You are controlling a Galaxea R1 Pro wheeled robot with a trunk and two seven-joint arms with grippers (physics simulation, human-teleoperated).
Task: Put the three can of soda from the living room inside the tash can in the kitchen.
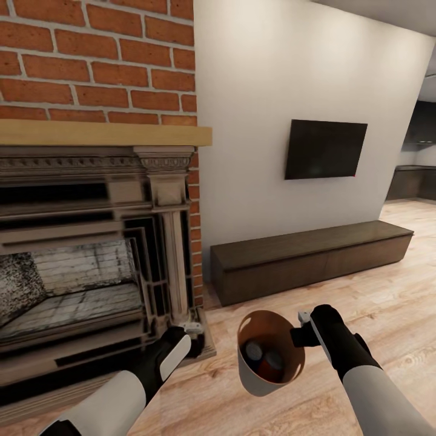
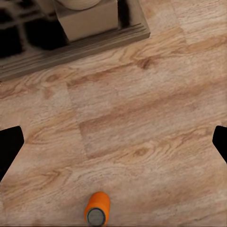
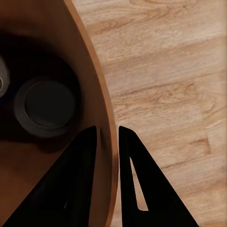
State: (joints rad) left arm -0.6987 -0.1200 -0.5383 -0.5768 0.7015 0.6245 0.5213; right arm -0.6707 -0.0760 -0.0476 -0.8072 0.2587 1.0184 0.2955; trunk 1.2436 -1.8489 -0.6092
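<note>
My right gripper (image 1: 301, 330) is shut on the rim of the trash can (image 1: 259, 383), holding the bin above the wood floor. In the right wrist view the gripper (image 3: 108, 135) has one finger inside the rim (image 3: 97, 75) and one outside. Two soda cans (image 1: 253, 351) (image 1: 274, 361) stand in the bin; one grey top (image 3: 46, 105) shows plainly, another (image 3: 2, 78) at the frame's edge. My left gripper (image 1: 192, 330) hangs open near the fireplace's base. Seen from the left wrist, the left gripper (image 2: 116, 142) has its fingers spread wide, and a third orange soda can (image 2: 97, 213) lies on the floor below.
The red-brick fireplace (image 1: 91, 254) with its stepped base (image 2: 80, 42) stands close on the left. A low dark cabinet (image 1: 309, 257) runs along the white wall under the black TV (image 1: 325, 149). Wood floor stretches right toward a darker room (image 1: 418, 175).
</note>
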